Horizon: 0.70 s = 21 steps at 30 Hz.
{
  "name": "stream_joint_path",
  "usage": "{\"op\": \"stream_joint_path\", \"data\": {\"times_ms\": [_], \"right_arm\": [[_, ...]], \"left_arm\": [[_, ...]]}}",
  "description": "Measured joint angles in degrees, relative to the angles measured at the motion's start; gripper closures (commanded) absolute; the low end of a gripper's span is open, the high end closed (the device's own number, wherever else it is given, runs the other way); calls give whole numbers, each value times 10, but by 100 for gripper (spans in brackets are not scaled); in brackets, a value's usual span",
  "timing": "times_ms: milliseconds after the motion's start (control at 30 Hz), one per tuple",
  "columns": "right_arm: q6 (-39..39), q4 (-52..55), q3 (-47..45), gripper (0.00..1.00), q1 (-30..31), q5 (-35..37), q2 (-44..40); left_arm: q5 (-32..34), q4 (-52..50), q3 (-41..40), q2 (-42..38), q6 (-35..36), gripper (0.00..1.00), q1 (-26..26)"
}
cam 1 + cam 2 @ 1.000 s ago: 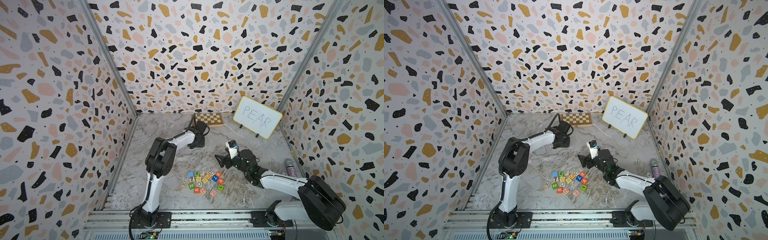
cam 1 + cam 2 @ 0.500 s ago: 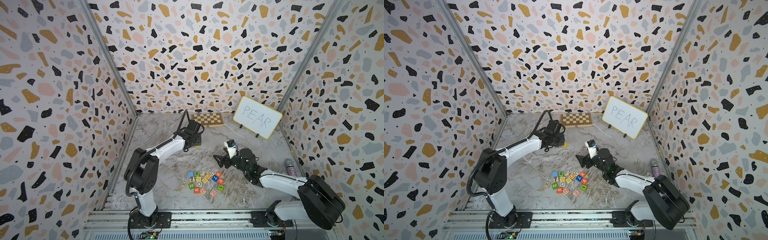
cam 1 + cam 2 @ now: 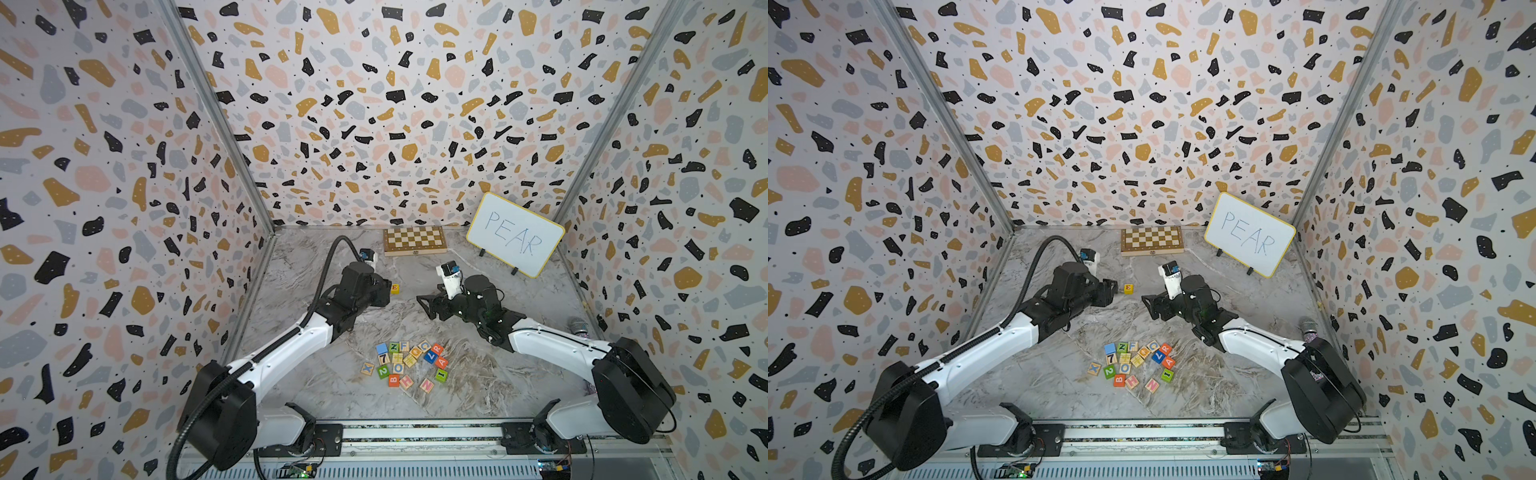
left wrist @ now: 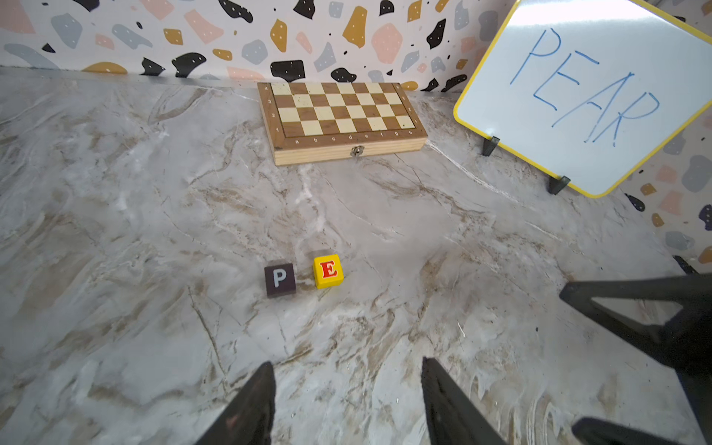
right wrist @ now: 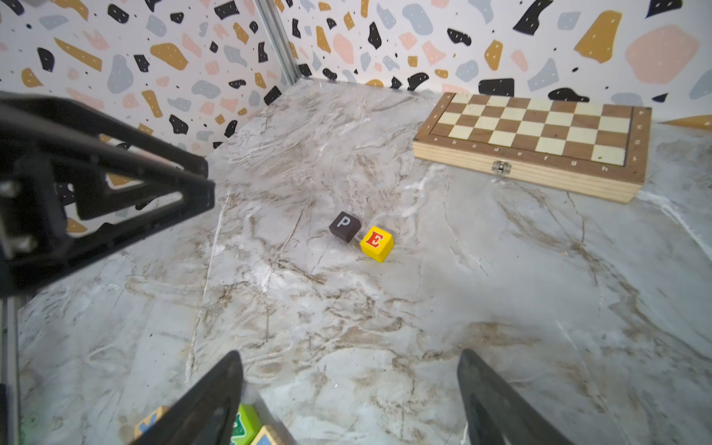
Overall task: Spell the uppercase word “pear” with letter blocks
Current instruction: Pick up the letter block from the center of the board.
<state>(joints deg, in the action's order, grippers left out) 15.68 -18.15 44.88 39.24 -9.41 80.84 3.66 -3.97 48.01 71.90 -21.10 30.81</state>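
Observation:
In the left wrist view the black P block (image 4: 280, 279) and the yellow E block (image 4: 328, 271) sit side by side on the marble floor, a small gap between them. My left gripper (image 4: 346, 364) is open and empty, a short way back from them. In both top views the left gripper (image 3: 385, 291) hides the P block, and only the E block (image 3: 395, 288) shows beside it. The red R block (image 3: 436, 348) and the orange-red A block (image 3: 441, 362) lie at the right edge of the block pile. My right gripper (image 5: 350, 353) is open and empty, hovering between the pair and the pile.
Several other letter and number blocks (image 3: 397, 368) lie clustered near the front. A folded wooden chessboard (image 3: 414, 240) lies against the back wall. The whiteboard reading PEAR (image 3: 515, 232) stands at the back right. A glittery object (image 3: 577, 325) sits by the right wall.
The left arm has drawn back toward the near left, away from the placed blocks, and its jaws have widened. The E block now shows beside it. The right arm has barely moved.

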Motion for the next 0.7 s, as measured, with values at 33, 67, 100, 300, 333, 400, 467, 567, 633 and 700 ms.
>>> {"op": "stream_joint_path", "data": {"times_ms": [33,67,100,300,333,400,467,567,633,700], "right_arm": [[3,17,4,13,5,2,-4],[4,34,5,13,9,6,-11],[5,48,5,14,13,9,-18],[9,136,-4,15,32,15,-82],[10,150,-8,15,33,15,-94],[13,175,-16,16,34,14,-113],[19,195,-26,17,34,12,-127],[27,225,-45,19,34,7,-143],[29,245,-56,20,34,1,-146],[27,268,-61,22,34,-3,-143]], "left_arm": [[-6,3,-17,-16,2,39,0],[-16,5,-34,-34,6,42,0],[-22,7,-45,-48,9,43,0],[-69,-4,-98,-147,35,43,10],[-78,-12,-103,-160,40,43,13],[-93,-23,-111,-177,50,43,19],[-107,-34,-126,-193,58,43,27],[-125,-56,-151,-212,69,43,42],[-133,-69,-167,-220,73,42,56],[-144,-77,-180,-225,80,36,69]]}}
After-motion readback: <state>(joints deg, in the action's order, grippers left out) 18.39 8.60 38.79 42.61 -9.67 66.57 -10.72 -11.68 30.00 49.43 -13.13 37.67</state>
